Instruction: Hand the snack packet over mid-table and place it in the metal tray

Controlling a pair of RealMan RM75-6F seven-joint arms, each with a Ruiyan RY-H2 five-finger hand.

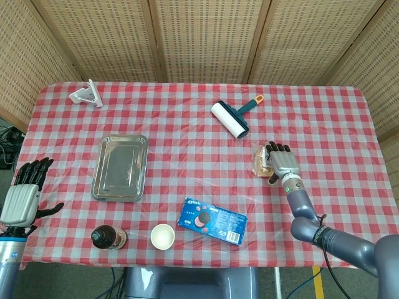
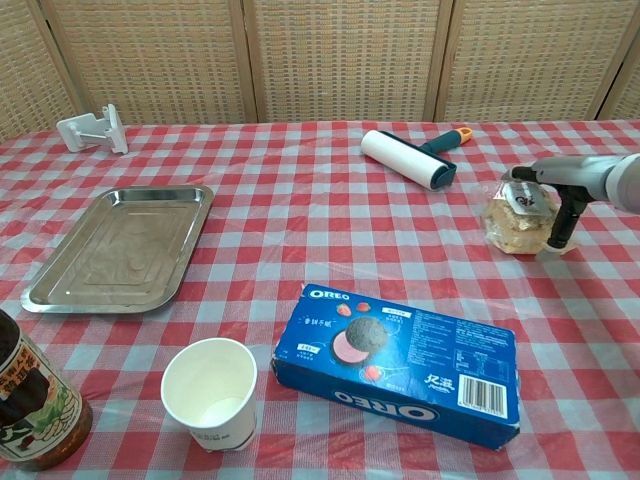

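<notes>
Snack packet point(image 1: 263, 161) lies right of mid-table, directly under the right hand point(image 1: 281, 162), whose spread fingers rest on it; the open left hand point(image 1: 25, 194) waits far off beyond the metal tray point(image 1: 120, 167).

Chest view: the packet point(image 2: 517, 218) sits beneath fingertips point(image 2: 556, 243), grasp not closed.

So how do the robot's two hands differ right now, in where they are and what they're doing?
The right hand lies over the snack packet on the table's right side, fingers reaching down around it; the left hand sits off the table's left edge, touching nothing. The right hand's fingers curl toward the packet; the left hand's are spread and point forward. The right shows in both views, the left only in the head view. Neither has lifted anything.
</notes>
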